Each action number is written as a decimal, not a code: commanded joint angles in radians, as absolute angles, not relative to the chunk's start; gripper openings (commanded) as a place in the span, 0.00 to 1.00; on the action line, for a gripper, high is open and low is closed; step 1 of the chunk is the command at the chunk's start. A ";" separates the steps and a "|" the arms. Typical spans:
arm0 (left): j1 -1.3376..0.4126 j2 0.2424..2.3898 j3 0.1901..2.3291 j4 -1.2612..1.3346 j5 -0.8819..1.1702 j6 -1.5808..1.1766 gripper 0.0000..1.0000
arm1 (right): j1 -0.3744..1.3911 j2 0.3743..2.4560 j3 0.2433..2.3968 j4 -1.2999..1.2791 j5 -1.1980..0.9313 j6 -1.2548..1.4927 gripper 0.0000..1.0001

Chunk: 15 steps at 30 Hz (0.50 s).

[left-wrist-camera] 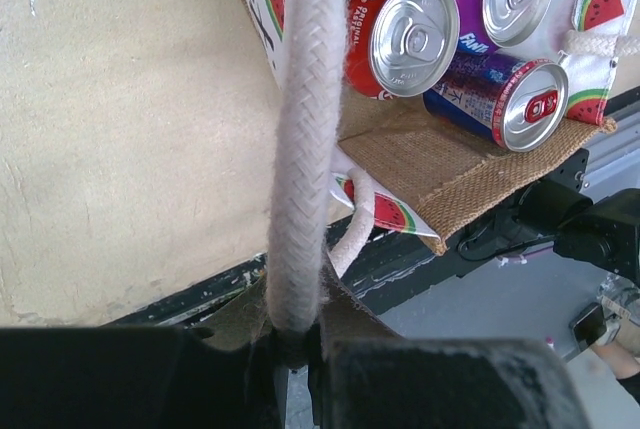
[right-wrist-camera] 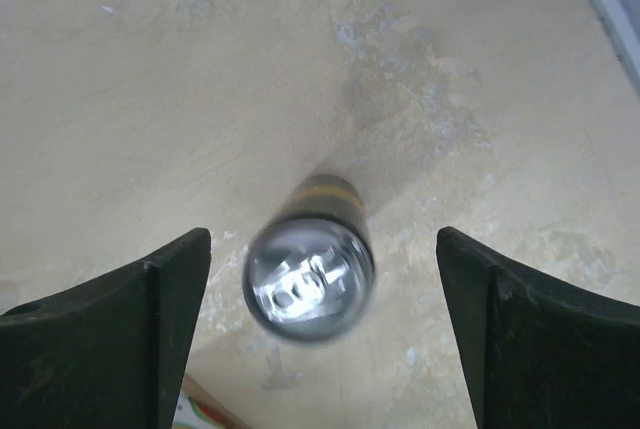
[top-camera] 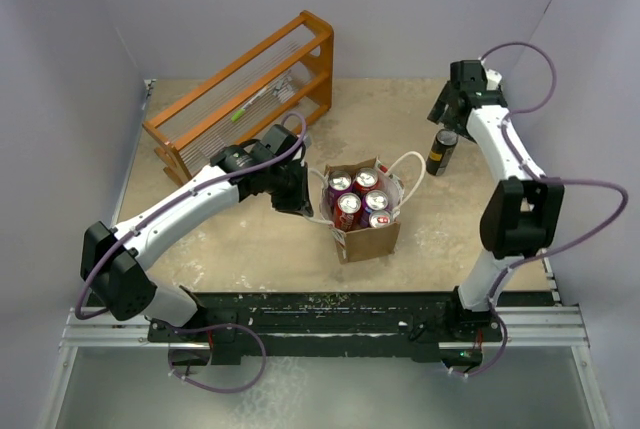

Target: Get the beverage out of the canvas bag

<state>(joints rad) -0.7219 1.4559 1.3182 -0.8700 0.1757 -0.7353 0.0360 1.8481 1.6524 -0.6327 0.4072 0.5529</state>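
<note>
The canvas bag [top-camera: 368, 241] stands mid-table, tan with white rope handles, and holds several soda cans [top-camera: 358, 197]. My left gripper [top-camera: 297, 194] is at its left side, shut on the left handle [left-wrist-camera: 300, 149], which runs taut up from the jaws. In the left wrist view a red Coke can [left-wrist-camera: 405, 39] and a purple can [left-wrist-camera: 495, 99] show inside the bag [left-wrist-camera: 440, 164]. A dark beverage can [top-camera: 441, 151] with a gold band stands upright on the table right of the bag. My right gripper [top-camera: 444, 117] hangs open just above this can [right-wrist-camera: 310, 274], fingers [right-wrist-camera: 150, 329] well apart and off it.
An orange wooden rack [top-camera: 245, 89] stands at the back left. White walls close in the table on three sides. The black arm-base rail [top-camera: 330, 314] runs along the near edge. A corner of the bag [right-wrist-camera: 200, 414] shows low in the right wrist view.
</note>
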 commanded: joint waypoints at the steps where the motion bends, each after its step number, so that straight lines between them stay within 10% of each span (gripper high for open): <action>1: -0.715 1.444 1.341 -0.839 0.196 -0.701 0.00 | 0.029 1.666 1.587 -0.634 0.422 0.529 0.98; 15: -0.714 1.364 1.198 -0.732 0.264 -0.732 0.00 | 0.075 1.169 1.142 -0.855 0.107 0.489 0.99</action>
